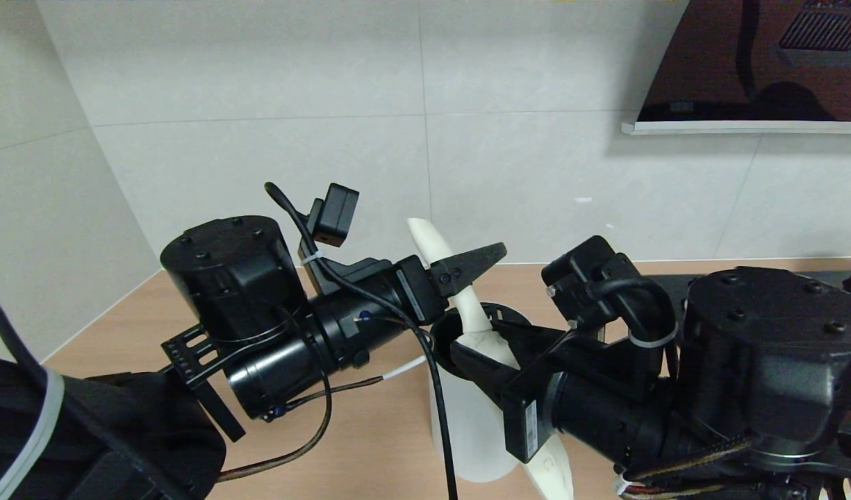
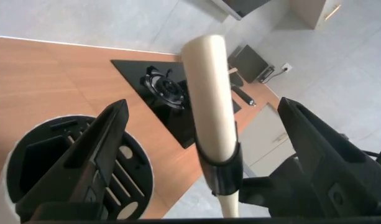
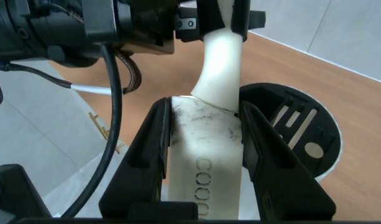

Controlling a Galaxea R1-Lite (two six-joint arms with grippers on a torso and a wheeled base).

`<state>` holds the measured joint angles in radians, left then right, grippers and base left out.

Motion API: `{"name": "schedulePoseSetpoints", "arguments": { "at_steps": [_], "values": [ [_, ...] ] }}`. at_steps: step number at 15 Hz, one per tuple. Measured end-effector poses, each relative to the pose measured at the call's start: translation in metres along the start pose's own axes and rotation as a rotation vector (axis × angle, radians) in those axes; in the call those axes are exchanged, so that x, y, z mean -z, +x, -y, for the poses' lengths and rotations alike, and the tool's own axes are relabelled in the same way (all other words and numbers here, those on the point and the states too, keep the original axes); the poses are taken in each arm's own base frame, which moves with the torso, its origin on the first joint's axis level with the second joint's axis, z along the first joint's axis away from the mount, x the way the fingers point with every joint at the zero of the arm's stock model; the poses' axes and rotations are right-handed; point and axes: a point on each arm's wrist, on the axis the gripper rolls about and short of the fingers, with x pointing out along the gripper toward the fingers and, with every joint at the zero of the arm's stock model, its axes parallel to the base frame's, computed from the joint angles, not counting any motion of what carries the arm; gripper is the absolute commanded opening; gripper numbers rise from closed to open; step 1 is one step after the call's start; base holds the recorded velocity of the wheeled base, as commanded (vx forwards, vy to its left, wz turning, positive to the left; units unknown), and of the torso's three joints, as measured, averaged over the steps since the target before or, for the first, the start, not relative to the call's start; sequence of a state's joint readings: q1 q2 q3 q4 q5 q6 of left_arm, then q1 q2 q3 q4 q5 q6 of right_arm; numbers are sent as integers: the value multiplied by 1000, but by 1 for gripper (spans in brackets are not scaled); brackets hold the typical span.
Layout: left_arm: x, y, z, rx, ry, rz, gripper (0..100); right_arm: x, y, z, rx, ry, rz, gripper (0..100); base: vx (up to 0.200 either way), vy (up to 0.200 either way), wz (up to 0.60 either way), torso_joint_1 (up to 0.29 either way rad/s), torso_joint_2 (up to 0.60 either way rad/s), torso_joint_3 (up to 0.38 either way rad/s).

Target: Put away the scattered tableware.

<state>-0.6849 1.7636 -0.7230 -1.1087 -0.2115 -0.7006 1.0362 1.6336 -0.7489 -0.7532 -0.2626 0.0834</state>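
A cream spatula (image 1: 425, 243) with dark scuffs on its blade is held upright over a white cylindrical utensil holder (image 1: 467, 430) that has a black divider insert. My right gripper (image 1: 481, 354) is shut on the blade, one finger pressed against each side (image 3: 206, 109). The blade's lower end hangs in front of the holder. My left gripper (image 1: 467, 278) is higher up at the handle (image 2: 206, 93). Its fingers (image 2: 84, 162) stand open on either side, with a gap between each and the handle. The holder's rim (image 2: 146, 180) lies below.
The holder stands on a wooden counter (image 1: 119, 333) against a tiled wall. A black cooktop (image 2: 165, 93) with a burner lies to the right, under a dark range hood (image 1: 758, 62). The counter's left corner meets the side wall.
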Motion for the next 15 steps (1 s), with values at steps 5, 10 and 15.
{"name": "schedulePoseSetpoints", "arguments": {
  "at_steps": [5,10,15],
  "values": [
    [1,0,-1,1,-2,-5,0,1,0,0,-1,-1,-3,0,0,0,0,0,0,0],
    [1,0,-1,1,-4,-5,0,0,-1,1,8,0,2,0,0,0,0,0,0,0],
    [1,0,1,7,-6,-7,0,-2,-1,1,11,1,6,0,0,0,0,0,0,0]
  ]
}}
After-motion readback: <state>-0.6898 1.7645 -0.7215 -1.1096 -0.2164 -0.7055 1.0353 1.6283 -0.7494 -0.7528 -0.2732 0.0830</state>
